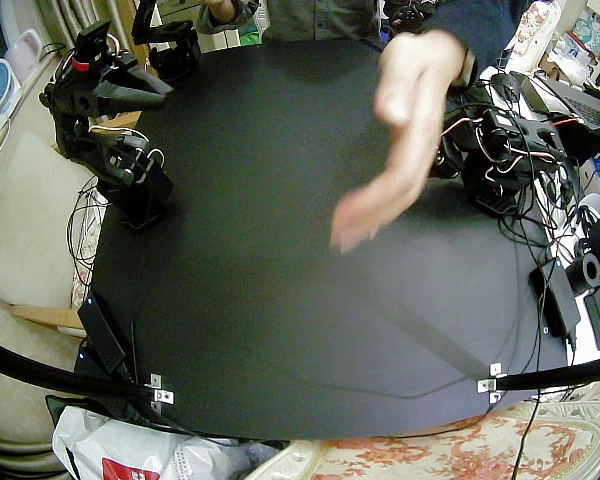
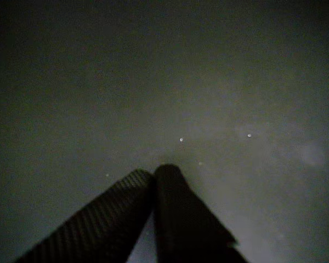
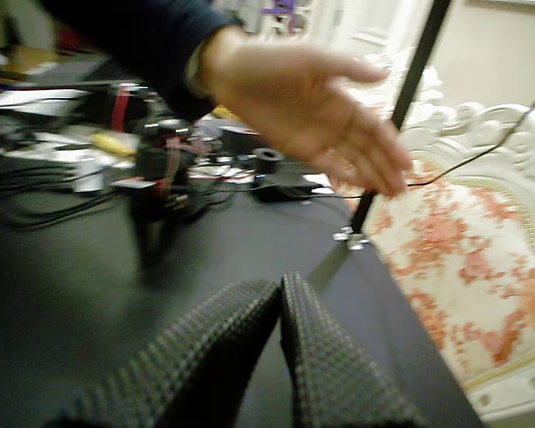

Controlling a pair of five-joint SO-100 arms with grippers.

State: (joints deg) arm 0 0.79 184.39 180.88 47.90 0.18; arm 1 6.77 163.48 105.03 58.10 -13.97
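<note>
My right arm (image 1: 105, 90) is raised at the back of the black table (image 1: 280, 320), its gripper (image 1: 168, 97) held level above the surface. In a wrist view its textured fingers (image 3: 250, 321) meet at the tip, shut on nothing (image 3: 281, 290). My left arm (image 1: 505, 150) sits folded low among cables. Its gripper (image 2: 156, 172) is shut and empty, pointing at bare black tabletop. A person's open hand (image 1: 400, 130) reaches over the table's middle, close to my left arm, and hovers blurred (image 3: 312, 98) above the surface.
A person stands behind the far edge. Power bricks lie at the near corners (image 1: 105, 335) (image 1: 558, 295). Cables and a tape roll (image 1: 590, 270) crowd the table's edge by my left arm. Black struts (image 1: 40, 375) cross both near corners. A patterned sofa (image 3: 446, 250) borders the near edge.
</note>
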